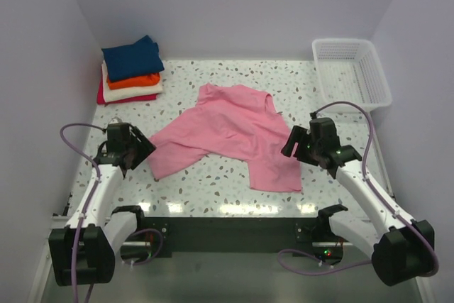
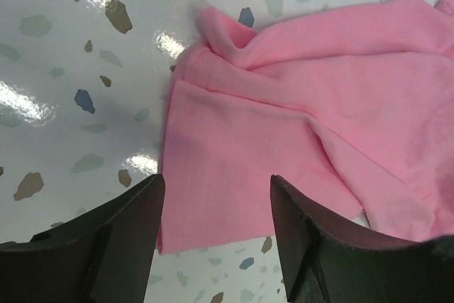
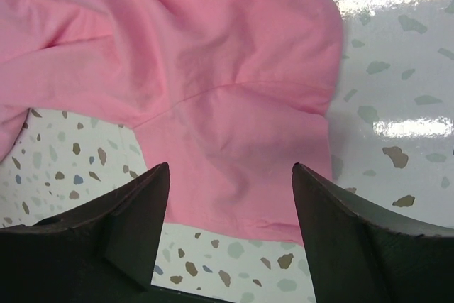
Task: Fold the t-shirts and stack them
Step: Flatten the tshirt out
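A light pink t-shirt (image 1: 227, 133) lies rumpled and spread out in the middle of the speckled table. My left gripper (image 1: 147, 150) hovers open over its lower left corner. In the left wrist view, pink cloth (image 2: 284, 104) shows between and beyond the spread jaws (image 2: 216, 200), which hold nothing. My right gripper (image 1: 289, 145) hangs open above the shirt's right edge. In the right wrist view, a hem of the shirt (image 3: 213, 69) lies under the gripper (image 3: 230, 182). At the back left stands a stack of folded t-shirts: navy (image 1: 133, 57) on top, then orange (image 1: 135, 80), cream (image 1: 131, 92) and red (image 1: 124, 99).
A white mesh basket (image 1: 351, 72) stands at the back right corner. Walls close in the table (image 1: 213, 189) at the left, back and right. Both arm bases sit at the near edge.
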Available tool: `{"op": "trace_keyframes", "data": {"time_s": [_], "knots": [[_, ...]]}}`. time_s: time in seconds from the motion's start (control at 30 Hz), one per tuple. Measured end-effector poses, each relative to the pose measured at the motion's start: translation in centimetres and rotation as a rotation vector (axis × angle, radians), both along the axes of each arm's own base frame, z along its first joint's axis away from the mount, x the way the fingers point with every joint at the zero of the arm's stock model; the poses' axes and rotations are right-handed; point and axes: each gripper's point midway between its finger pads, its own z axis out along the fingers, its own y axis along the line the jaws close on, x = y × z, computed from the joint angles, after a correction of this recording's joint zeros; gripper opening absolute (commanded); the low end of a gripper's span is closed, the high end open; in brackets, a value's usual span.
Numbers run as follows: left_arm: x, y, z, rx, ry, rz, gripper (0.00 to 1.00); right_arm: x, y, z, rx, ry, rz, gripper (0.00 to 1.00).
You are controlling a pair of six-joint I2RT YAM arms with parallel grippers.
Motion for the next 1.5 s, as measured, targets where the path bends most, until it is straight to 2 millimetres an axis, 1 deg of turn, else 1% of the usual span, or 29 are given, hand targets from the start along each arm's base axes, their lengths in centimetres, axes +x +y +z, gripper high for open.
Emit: {"op": "trace_keyframes", "data": {"time_s": [0.07, 0.13, 0.27, 0.4, 0.5, 0.63, 0.77, 0.83, 0.93, 1.07, 1.3, 1.5], "knots": [[-0.1, 0.3, -0.4, 0.009, 0.011, 0.019, 0.63, 0.3, 0.0, -0.1, -0.002, -0.004, -0.001, 0.71], [0.1, 0.6, -0.9, 0.015, 0.030, 0.039, 0.55, 0.6, 0.0, -0.4, -0.007, -0.001, -0.002, 0.71], [0.0, 1.3, -3.0, 0.037, 0.119, 0.067, 0.48, 0.8, 0.0, -0.8, -0.016, 0.007, -0.003, 0.71], [-0.2, 1.7, -4.1, 0.049, 0.163, 0.092, 0.47, 0.9, 0.0, -0.7, -0.016, 0.000, -0.004, 0.71], [0.2, 1.9, -4.2, 0.056, 0.162, 0.104, 0.46, 0.8, 0.0, -0.6, -0.014, -0.007, -0.004, 0.71], [1.3, 2.2, -4.0, 0.064, 0.150, 0.117, 0.44, 0.8, -0.1, -0.6, -0.013, -0.013, -0.004, 0.71], [2.5, 2.5, -3.9, 0.073, 0.143, 0.123, 0.40, 0.6, -0.1, -0.9, -0.017, -0.005, -0.001, 0.71], [2.9, 2.5, -4.1, 0.074, 0.146, 0.124, 0.39, 0.6, -0.1, -0.9, -0.018, -0.006, -0.001, 0.71], [3.4, 2.7, -4.4, 0.078, 0.155, 0.126, 0.36, 0.6, -0.1, -0.7, -0.016, -0.016, 0.001, 0.71], [3.8, 2.7, -4.7, 0.079, 0.166, 0.126, 0.33, 0.6, -0.2, -0.5, -0.015, -0.022, 0.002, 0.71], [3.9, 2.7, -4.8, 0.078, 0.170, 0.126, 0.33, 0.3, -0.2, -1.0, -0.019, -0.010, 0.003, 0.71], [3.9, 2.7, -5.3, 0.078, 0.183, 0.125, 0.31, 0.3, -0.2, -1.0, -0.019, -0.011, 0.003, 0.71]]}}
